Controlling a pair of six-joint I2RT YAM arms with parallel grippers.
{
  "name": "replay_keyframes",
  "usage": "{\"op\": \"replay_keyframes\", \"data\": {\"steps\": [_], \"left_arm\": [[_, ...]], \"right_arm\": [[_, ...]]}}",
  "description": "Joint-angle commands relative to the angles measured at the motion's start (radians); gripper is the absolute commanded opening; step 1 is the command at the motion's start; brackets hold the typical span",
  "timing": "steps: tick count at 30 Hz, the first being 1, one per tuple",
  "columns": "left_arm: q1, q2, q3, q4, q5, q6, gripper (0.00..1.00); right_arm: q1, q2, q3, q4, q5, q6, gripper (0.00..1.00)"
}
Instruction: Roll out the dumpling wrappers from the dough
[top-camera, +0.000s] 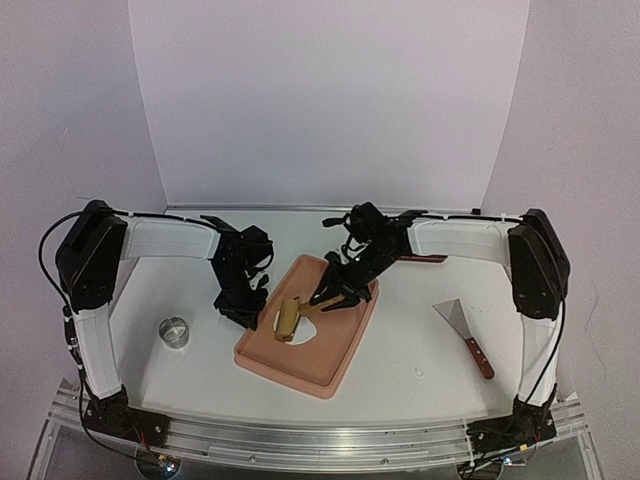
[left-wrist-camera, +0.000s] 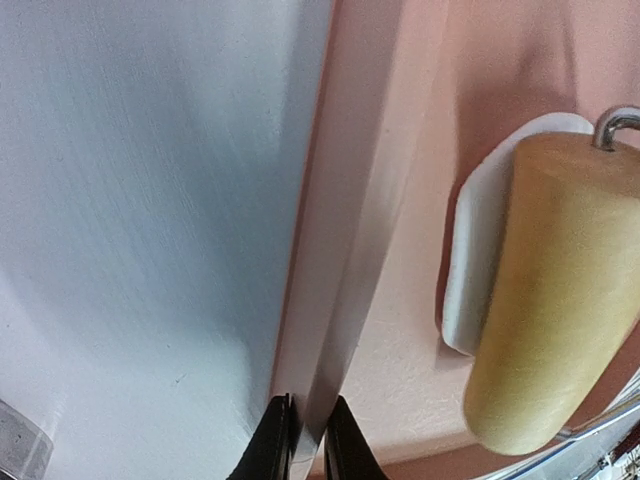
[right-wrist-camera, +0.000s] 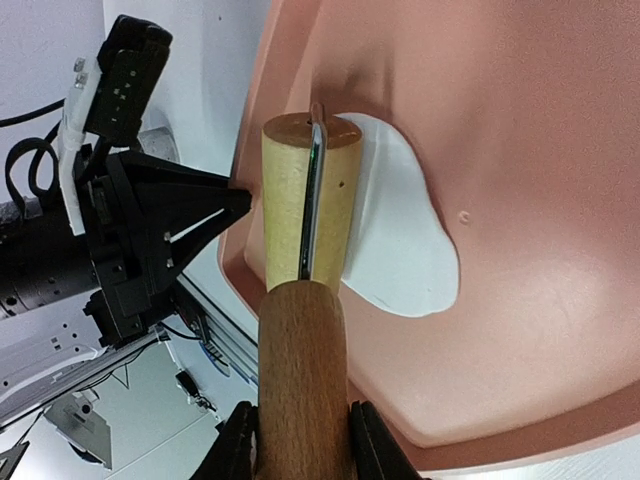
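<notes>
A thin, irregular white sheet of dough (top-camera: 304, 331) lies in the pink tray (top-camera: 300, 375), partly under a pale wooden roller (top-camera: 288, 319). My right gripper (top-camera: 335, 292) is shut on the roller's brown wooden handle (right-wrist-camera: 300, 370); the roller (right-wrist-camera: 300, 200) rests on the left edge of the dough (right-wrist-camera: 400, 240). My left gripper (top-camera: 250, 318) is shut on the tray's left rim (left-wrist-camera: 340, 250), with one finger on each side of it (left-wrist-camera: 308, 440). The roller (left-wrist-camera: 560, 300) and the dough (left-wrist-camera: 475, 260) also show in the left wrist view. No neat round wrapper is in view.
A small metal ring (top-camera: 174, 332) stands on the table left of the tray. A metal scraper with a reddish-brown handle (top-camera: 462, 325) lies at the right. Another reddish object (top-camera: 428, 258) lies behind the right arm. White walls enclose the back and sides.
</notes>
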Motion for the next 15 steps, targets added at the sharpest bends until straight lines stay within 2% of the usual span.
{"op": "replay_keyframes", "data": {"steps": [1, 9, 15], "left_arm": [[0.005, -0.027, -0.038, -0.028, -0.028, -0.025, 0.11], [0.007, -0.026, -0.043, -0.024, -0.032, -0.029, 0.11], [0.007, -0.02, -0.045, -0.012, -0.024, -0.035, 0.11]], "right_arm": [[-0.056, 0.038, -0.206, -0.267, 0.282, -0.04, 0.0], [-0.077, -0.031, -0.387, -0.26, 0.342, -0.072, 0.0], [-0.085, -0.059, -0.414, -0.261, 0.333, -0.078, 0.0]]}}
